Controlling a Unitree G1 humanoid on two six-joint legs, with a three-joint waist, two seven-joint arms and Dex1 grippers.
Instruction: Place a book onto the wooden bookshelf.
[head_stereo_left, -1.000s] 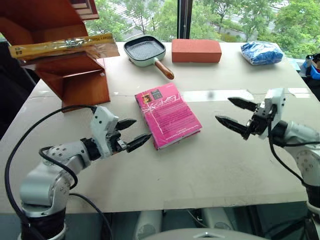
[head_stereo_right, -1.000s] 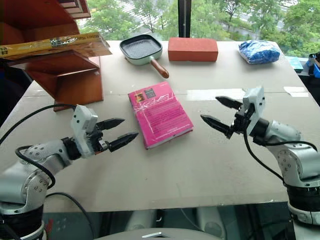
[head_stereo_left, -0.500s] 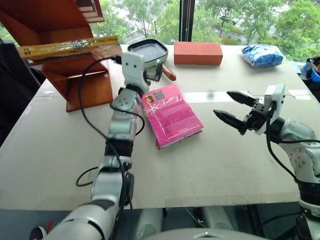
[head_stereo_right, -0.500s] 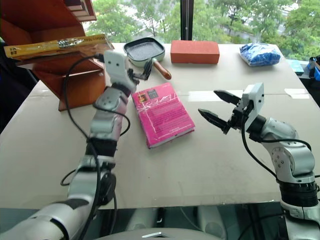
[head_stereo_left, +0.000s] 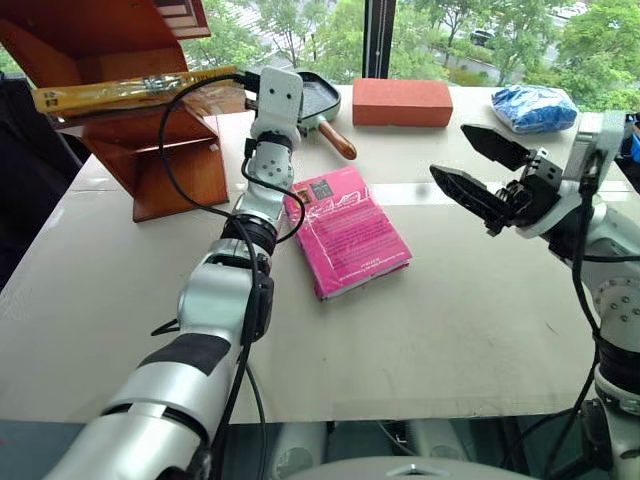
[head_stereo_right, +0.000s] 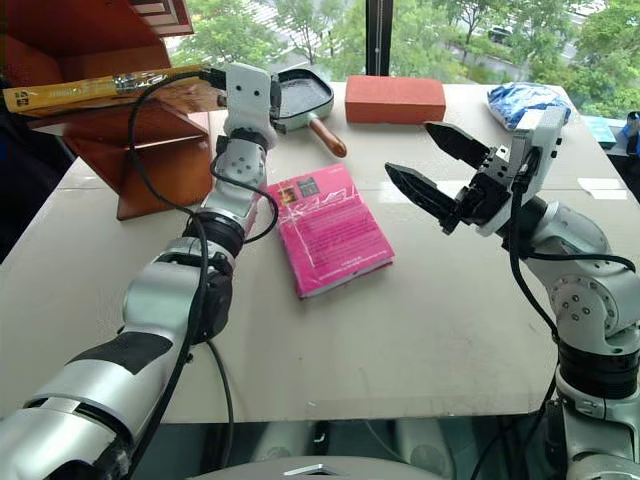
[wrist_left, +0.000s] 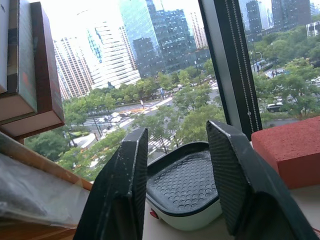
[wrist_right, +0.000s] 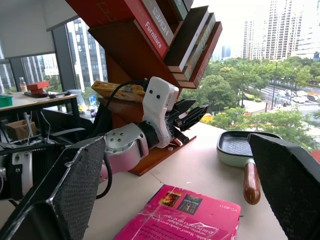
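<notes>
The yellow book (head_stereo_left: 130, 92) lies flat on a slanted board of the reddish-brown wooden bookshelf (head_stereo_left: 170, 170) at the table's far left. My left arm stretches forward, and its white wrist (head_stereo_left: 279, 100) is just right of the book's near end. My left gripper (wrist_left: 177, 132) is open with a narrow gap and nothing between the fingers; it points over the pan. It touches neither the book nor the shelf. My right gripper (head_stereo_left: 480, 165) hangs wide open and empty above the table's right side.
A pink book (head_stereo_left: 350, 230) lies flat mid-table, beside my left forearm. Behind it are a pale green square pan (head_stereo_left: 315, 100) with a wooden handle, a red brick (head_stereo_left: 403, 101) and a blue bag (head_stereo_left: 535, 105). A black cable loops along the left arm.
My left arm has swung up and forward from the table's front to beside the shelf and the book's end, and its jaws have narrowed. My right gripper has risen, still open.
</notes>
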